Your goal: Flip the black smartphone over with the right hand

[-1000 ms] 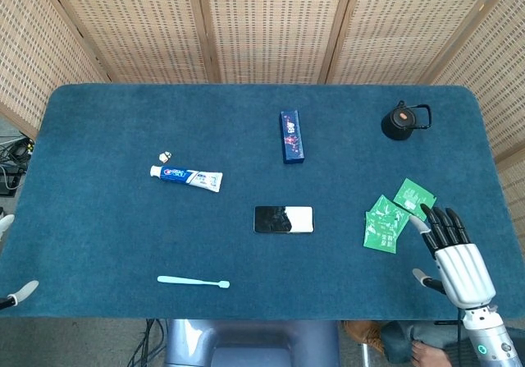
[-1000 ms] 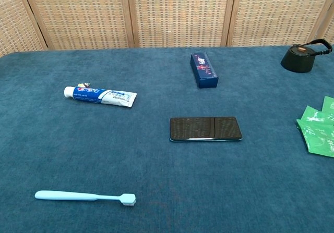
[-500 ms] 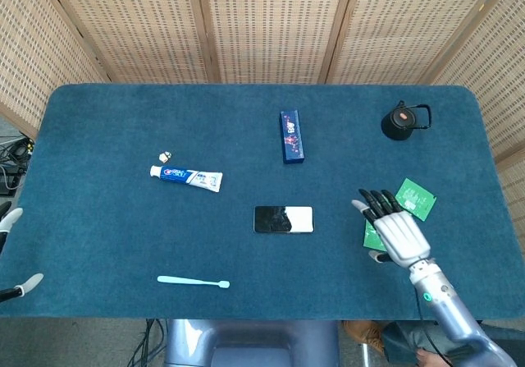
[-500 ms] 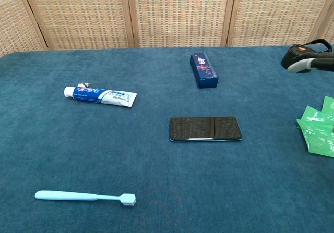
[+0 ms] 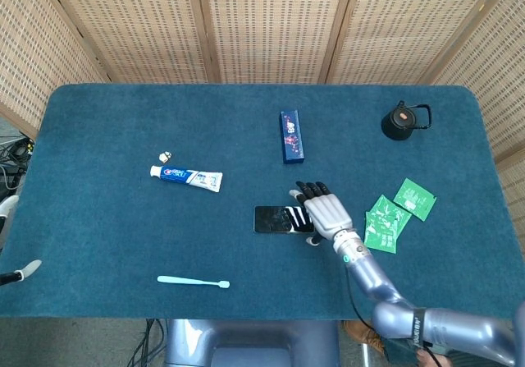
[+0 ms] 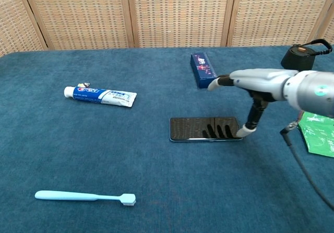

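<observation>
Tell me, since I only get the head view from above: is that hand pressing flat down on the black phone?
Observer: No. From the chest view, the right hand holds its fingers stretched out level, with clear air between them and the black smartphone.
Operator: So nothing is touching it at all?
Observer: Only the thumb points down, its tip at the smartphone's right end, near the table cloth. The smartphone itself lies flat, not lifted.
</observation>
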